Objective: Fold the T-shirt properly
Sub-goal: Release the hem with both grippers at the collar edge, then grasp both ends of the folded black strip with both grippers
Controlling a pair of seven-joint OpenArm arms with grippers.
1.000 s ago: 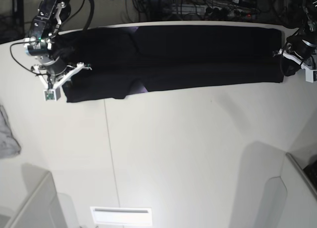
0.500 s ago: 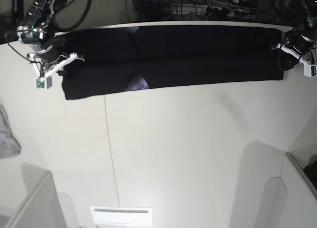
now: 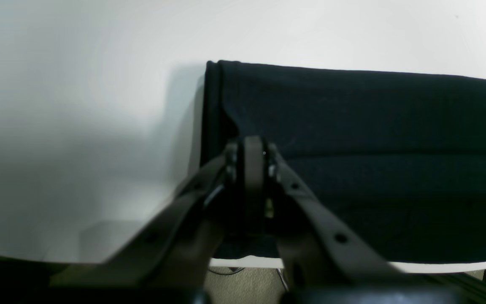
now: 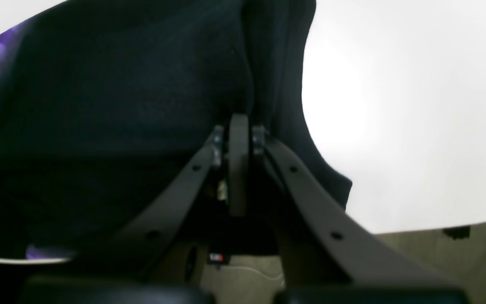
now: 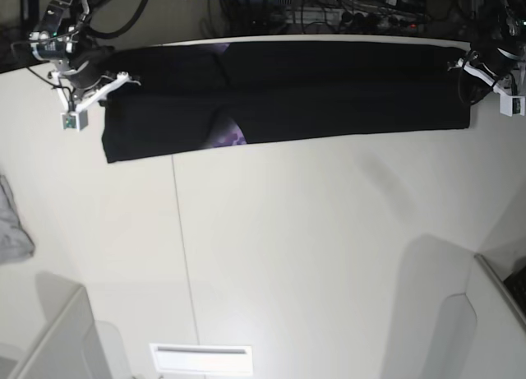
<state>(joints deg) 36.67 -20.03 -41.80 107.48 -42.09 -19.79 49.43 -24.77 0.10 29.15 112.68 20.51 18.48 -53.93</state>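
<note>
Findings, base view: the large black short-sleeved cotton T-shirt (image 5: 329,87) lies stretched as a long, narrow band along the upper edge of the frame, on the far side of the white table (image 5: 312,247). It runs from the upper left corner nearly to the upper right corner. A lengthwise fold line runs across the band. A small patch of purple print (image 5: 228,136) shows at the lower edge of the band, left of centre; a fainter purple trace appears at the top edge above it.

The right tool (image 5: 92,90) sits at the upper left of the base view, at the left end of the garment. In the right wrist view, the right tool (image 4: 238,131) has its jaws fully closed, with black fabric bunched around the tips (a grip on the cloth is evident, and purple print shows at the upper left of that frame).

The left tool (image 5: 470,73) sits at the upper right of the base view, at the right end of the garment. In the left wrist view, the left tool (image 3: 251,147) is likewise closed tight, its tips meeting the fabric just inside the folded end of the shirt.

A small grey crumpled cloth (image 5: 12,223) lies at the left edge of the base view, well apart from the shirt.
</note>
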